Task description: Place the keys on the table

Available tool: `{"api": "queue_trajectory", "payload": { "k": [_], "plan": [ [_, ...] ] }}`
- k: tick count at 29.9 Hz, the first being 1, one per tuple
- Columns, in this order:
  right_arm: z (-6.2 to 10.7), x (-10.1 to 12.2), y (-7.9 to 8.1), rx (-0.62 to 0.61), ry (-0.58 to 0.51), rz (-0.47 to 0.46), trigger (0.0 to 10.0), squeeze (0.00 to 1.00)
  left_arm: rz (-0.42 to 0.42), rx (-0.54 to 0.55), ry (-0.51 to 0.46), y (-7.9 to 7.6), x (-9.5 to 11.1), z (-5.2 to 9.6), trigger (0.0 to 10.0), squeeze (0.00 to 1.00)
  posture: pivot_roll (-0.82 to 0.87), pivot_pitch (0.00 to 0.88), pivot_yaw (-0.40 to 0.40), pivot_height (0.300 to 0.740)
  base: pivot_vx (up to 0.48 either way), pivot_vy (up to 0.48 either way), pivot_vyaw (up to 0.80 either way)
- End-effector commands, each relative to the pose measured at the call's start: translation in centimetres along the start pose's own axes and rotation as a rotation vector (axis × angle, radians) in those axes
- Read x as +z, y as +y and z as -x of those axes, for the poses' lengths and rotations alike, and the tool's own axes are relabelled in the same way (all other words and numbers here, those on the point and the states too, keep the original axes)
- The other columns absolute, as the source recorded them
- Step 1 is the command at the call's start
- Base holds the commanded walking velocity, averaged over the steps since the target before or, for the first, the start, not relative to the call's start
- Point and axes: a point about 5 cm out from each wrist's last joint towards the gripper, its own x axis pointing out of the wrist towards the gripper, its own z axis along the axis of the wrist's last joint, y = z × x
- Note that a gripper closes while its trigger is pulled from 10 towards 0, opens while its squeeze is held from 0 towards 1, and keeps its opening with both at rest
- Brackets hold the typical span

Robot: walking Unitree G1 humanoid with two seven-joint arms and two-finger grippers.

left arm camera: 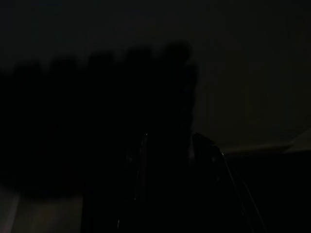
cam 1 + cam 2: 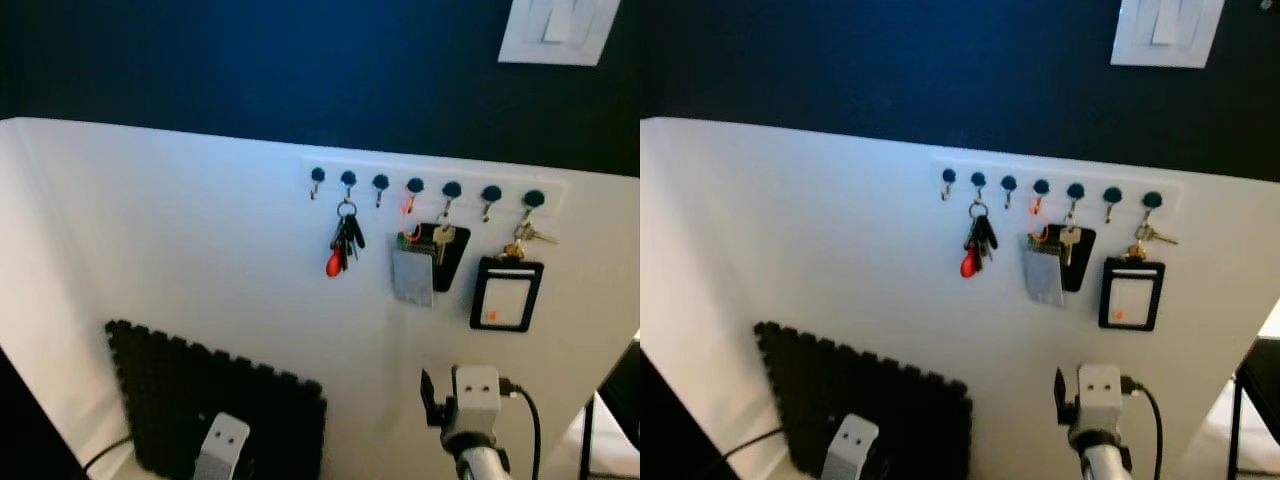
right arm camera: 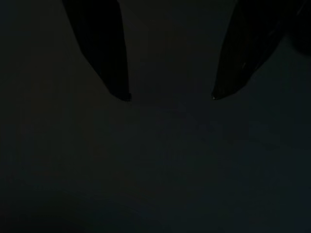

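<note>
Left eye view, read left to right. A black foam mat (image 2: 215,400) with a notched edge leans low against the white wall panel (image 2: 170,230); its lower part is cut off by the frame. Before it rises the left arm's pale wrist housing (image 2: 222,445), with the left jaws themselves barely visible against the mat. In the left wrist view the scene is nearly black: two dark fingers (image 1: 138,160) can just be made out before the mat's notched outline, and their spacing cannot be told.

Well above both jaws, a strip of seven dark-headed hooks (image 2: 425,187) runs along the panel. The keys (image 2: 342,243), a bunch with a red fob, hang from the second hook, up and to the left of the right jaws. Next hang a grey card on an orange loop (image 2: 413,270), overlapping a black holder with a brass key (image 2: 443,250), then a black-framed badge holder (image 2: 507,294) under another brass key (image 2: 530,235).

The right arm's wrist housing (image 2: 475,395) stands below the cards, cable trailing. In the right wrist view the right jaws (image 3: 170,97) stand wide apart, holding nothing, against a dim, featureless ground.

A white switch plate (image 2: 555,30), partly cut off, sits on the dark upper wall.
</note>
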Motion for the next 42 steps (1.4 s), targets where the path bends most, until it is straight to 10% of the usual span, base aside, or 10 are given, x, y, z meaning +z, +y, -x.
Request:
{"api": "queue_trajectory", "payload": {
  "k": [1, 23, 25, 26, 37, 38, 39, 40, 42],
  "plan": [
    [0.5, 0.3, 0.1, 0.014, -0.040, 0.038, 10.0, 0.00, 0.007, -0.023, -0.034, -0.3, 0.2, 0.2, 10.0, 0.00, 0.05, 0.017, 0.018, 0.740, 0.000, 0.000, 0.00],
    [1.8, 6.9, -2.6, -0.194, -0.376, 0.126, 10.0, 0.00, -0.082, -0.282, -0.367, -2.6, 7.1, 1.3, 10.0, 0.00, 0.03, 0.033, 0.029, 0.740, 0.000, 0.000, 0.00],
    [1.5, 7.6, -3.0, -0.208, -0.401, 0.113, 10.0, 0.10, -0.082, -0.259, -0.395, -2.5, 8.0, 1.0, 10.0, 0.00, 0.03, 0.033, 0.029, 0.740, 0.000, 0.000, 0.00],
    [1.3, 8.1, -3.1, -0.211, -0.417, 0.105, 10.0, 1.00, -0.085, -0.251, -0.411, -2.4, 8.6, 1.0, 10.0, 0.00, 0.03, 0.033, 0.029, 0.740, 0.000, 0.000, 0.00],
    [0.5, 9.7, -3.8, -0.234, -0.427, 0.084, 10.0, 1.00, -0.048, -0.268, -0.537, -2.9, 12.7, 0.7, 10.0, 0.00, 0.03, 0.035, 0.021, 0.740, 0.000, 0.000, 0.00],
    [0.5, 9.6, -3.8, -0.238, -0.412, 0.078, 10.0, 0.73, -0.042, -0.278, -0.549, -3.1, 13.2, 0.7, 10.0, 0.00, 0.03, 0.034, 0.018, 0.740, 0.000, 0.000, 0.00],
    [0.4, 9.5, -3.9, -0.239, -0.403, 0.074, 10.0, 0.73, -0.037, -0.285, -0.555, -3.3, 13.5, 0.6, 10.0, 0.00, 0.03, 0.034, 0.018, 0.740, 0.000, 0.000, 0.00],
    [0.4, 9.5, -3.9, -0.237, -0.398, 0.073, 10.0, 0.04, -0.031, -0.303, -0.560, -3.5, 13.7, 0.6, 10.0, 0.00, 0.02, 0.032, 0.016, 0.740, 0.000, 0.000, 0.00],
    [0.3, 9.6, -4.1, -0.240, -0.395, 0.060, 10.0, 0.00, -0.017, -0.334, -0.569, -4.0, 14.2, 0.5, 10.0, 0.00, 0.02, 0.032, 0.016, 0.740, 0.000, 0.000, 0.00]
  ]
}}
